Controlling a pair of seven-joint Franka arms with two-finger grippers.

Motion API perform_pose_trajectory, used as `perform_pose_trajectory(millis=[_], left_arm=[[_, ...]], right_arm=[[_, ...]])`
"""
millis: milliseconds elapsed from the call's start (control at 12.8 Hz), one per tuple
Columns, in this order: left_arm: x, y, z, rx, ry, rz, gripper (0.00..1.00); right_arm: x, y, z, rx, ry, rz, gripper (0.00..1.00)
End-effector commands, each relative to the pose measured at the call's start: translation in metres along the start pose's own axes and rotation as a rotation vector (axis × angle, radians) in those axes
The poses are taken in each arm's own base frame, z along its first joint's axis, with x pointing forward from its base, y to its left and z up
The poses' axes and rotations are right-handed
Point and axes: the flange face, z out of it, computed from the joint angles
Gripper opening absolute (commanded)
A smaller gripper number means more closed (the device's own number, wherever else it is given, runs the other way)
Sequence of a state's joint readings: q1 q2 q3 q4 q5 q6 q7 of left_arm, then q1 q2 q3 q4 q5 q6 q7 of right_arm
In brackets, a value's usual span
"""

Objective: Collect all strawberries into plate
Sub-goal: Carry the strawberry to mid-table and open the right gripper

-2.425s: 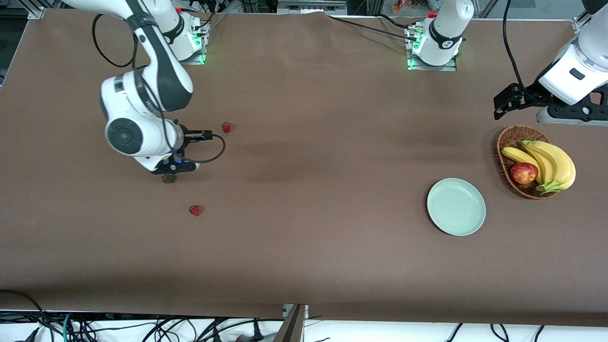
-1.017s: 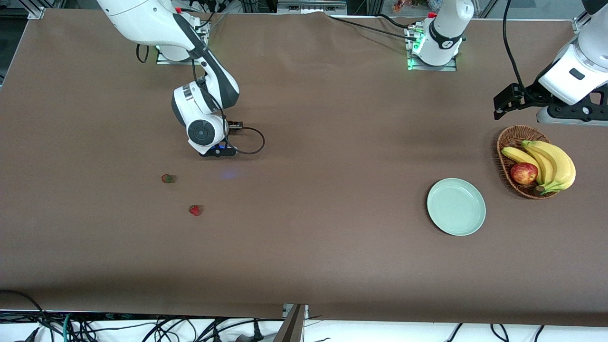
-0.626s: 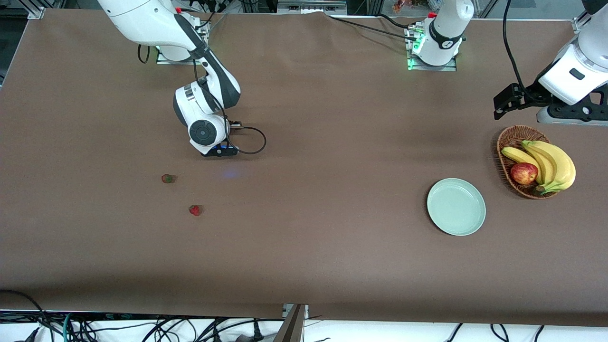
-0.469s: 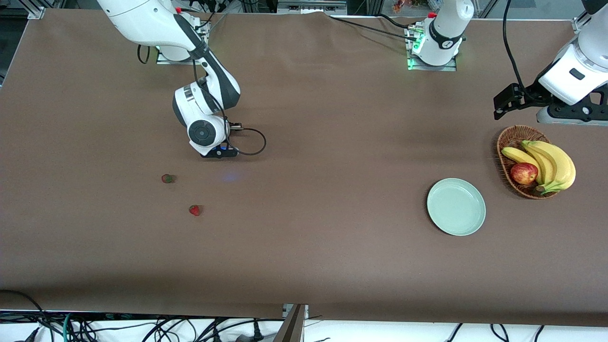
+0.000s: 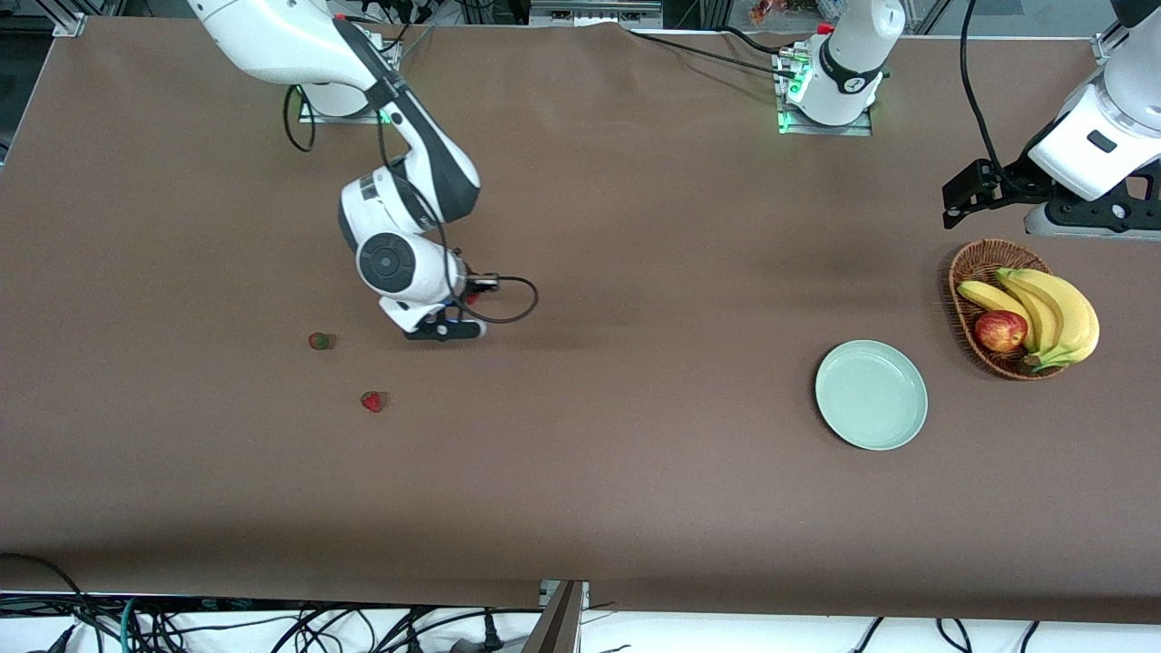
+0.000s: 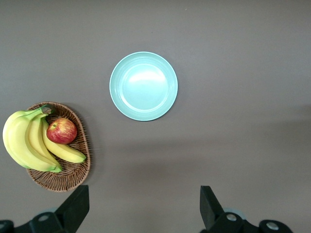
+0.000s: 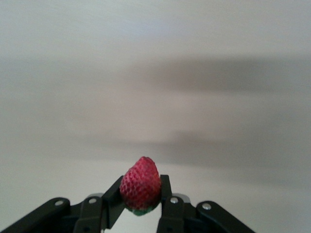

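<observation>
Strawberries first, seen from the front camera: the right gripper (image 5: pixel 458 313) hangs above bare table toward the right arm's end, with a fleck of red at its fingers. Two strawberries lie on the cloth: one berry (image 5: pixel 319 341) beside the gripper toward the right arm's end, and the other berry (image 5: pixel 372 401) nearer the camera than that one. The plate (image 5: pixel 871 394) sits well apart from the gripper toward the left arm's end, empty, just beside the basket (image 5: pixel 963 272) holding bananas (image 5: pixel 1052 313) and an apple (image 5: pixel 1000 330). The left gripper (image 5: pixel 1079 213) waits above the table near the basket.

From the left wrist, the left gripper (image 6: pixel 143 213) has its fingers spread wide with nothing between them; the plate (image 6: pixel 143 86) lies below it, the basket (image 6: pixel 73 174) alongside.

From the right wrist, the right gripper (image 7: pixel 141 206) is clamped on the held strawberry (image 7: pixel 140 183), the fingers pinching the flanks near the green cap and the red tip pointing away.

Such a berry looks light, soft and easily bruised, so a gentle squeeze across the widest part is probably best; the tapered, seeded skin could slip if gripped nearer the tip.
</observation>
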State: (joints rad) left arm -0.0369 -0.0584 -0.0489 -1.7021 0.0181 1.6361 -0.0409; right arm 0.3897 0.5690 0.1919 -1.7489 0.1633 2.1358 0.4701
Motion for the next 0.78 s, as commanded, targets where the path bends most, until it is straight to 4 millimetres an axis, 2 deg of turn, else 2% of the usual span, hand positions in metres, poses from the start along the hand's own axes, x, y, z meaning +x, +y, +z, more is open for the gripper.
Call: perform_pose_trajectory(millis=[0,156,313,548,704], left_arm=[[0.002,0.002,-0.006,-0.031,-0.004,-0.007,1.0],[0.002,0.002,-0.007,-0.031,-0.003,-0.007,1.0],[0.003,0.001,-0.006,-0.031,-0.005,-0.008,1.0],[0.002,0.002,-0.006,-0.031,-0.004,-0.007,1.0],[0.002,0.001,-0.007,-0.031,-0.003,-0.007,1.0]], right_arm=[[0.007,-0.093,0.013,0.059,0.029,0.102,0.0],[0.007,-0.14,0.008,0.136,0.113,0.119,0.0],[0.0,-0.179,0.02,0.235,0.226,0.07,0.0],[-0.026,-0.232,0.052,0.372,0.372,-0.006,0.0],[-0.039,-0.257,0.074,0.436,0.428,-0.041,0.0]])
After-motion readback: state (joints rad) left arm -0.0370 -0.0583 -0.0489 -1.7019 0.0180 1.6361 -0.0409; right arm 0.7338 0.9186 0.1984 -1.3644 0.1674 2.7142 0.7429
